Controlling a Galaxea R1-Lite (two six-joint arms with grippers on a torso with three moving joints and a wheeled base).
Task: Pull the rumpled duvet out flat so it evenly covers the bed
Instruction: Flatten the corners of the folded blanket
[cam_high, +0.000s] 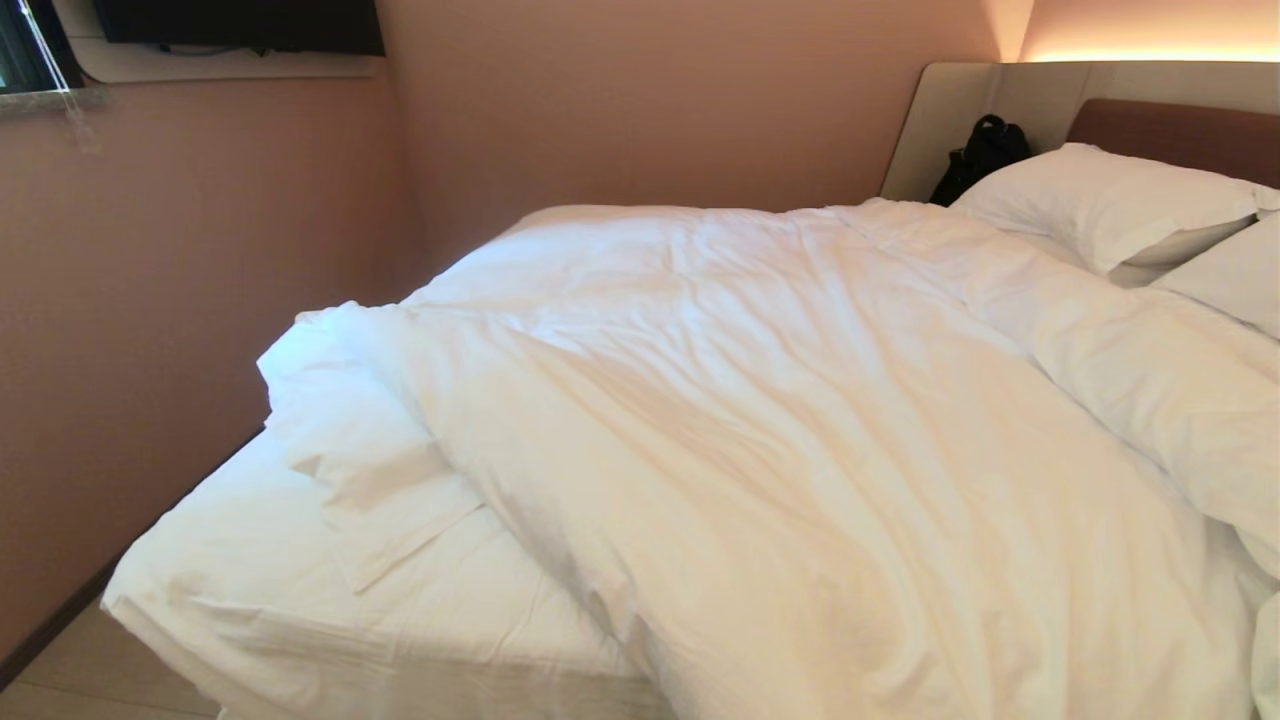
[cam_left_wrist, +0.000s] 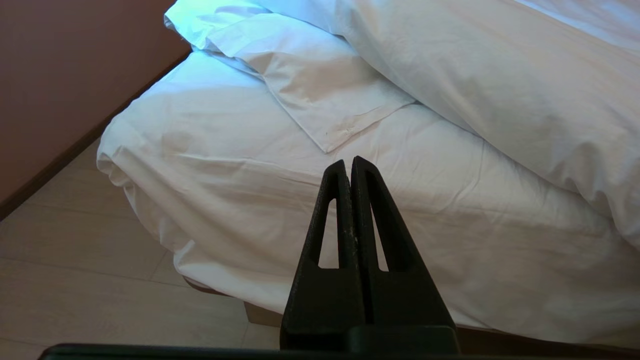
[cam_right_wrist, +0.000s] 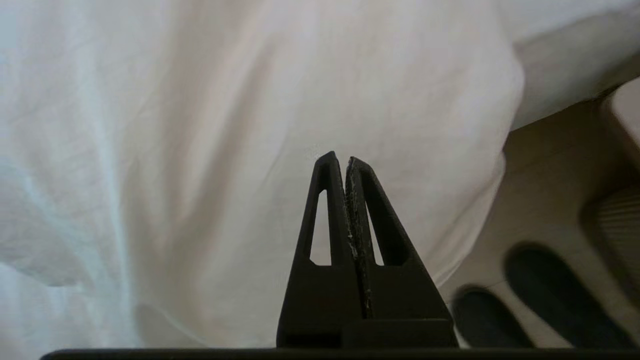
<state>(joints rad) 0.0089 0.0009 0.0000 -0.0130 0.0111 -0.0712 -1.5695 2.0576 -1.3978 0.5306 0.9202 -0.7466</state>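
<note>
Covering: the duvet (cam_high: 800, 420) lies rumpled over most of the bed (cam_high: 300, 620), bunched toward the right and far side.
Bare area: the near-left corner of the bed shows only the taut mattress sheet (cam_high: 420, 610).
Duvet corner: one corner (cam_high: 350, 440) is folded back on itself, resting on the sheet near the left wall.
Head end: two white pillows (cam_high: 1110, 205) sit at the far right against the padded headboard (cam_high: 1170, 130); a black bag (cam_high: 985, 150) stands beside them.
Room: pinkish walls (cam_high: 200, 250) on the left and far sides, a dark screen (cam_high: 240, 25) mounted high, pale floor (cam_high: 90, 680) at the near-left.
Head view only: full spread of the duvet, pillows and headboard; neither hand is visible here.
Left wrist view only: left hand (cam_left_wrist: 349, 165) with fingers pressed together on nothing, off the bed's near edge, facing the folded corner; brown base plinth (cam_left_wrist: 260, 315) visible.
Right wrist view only: right hand (cam_right_wrist: 337, 161) with fingers pressed together, just in front of hanging duvet fabric; whether cloth is pinched cannot be told.
</note>
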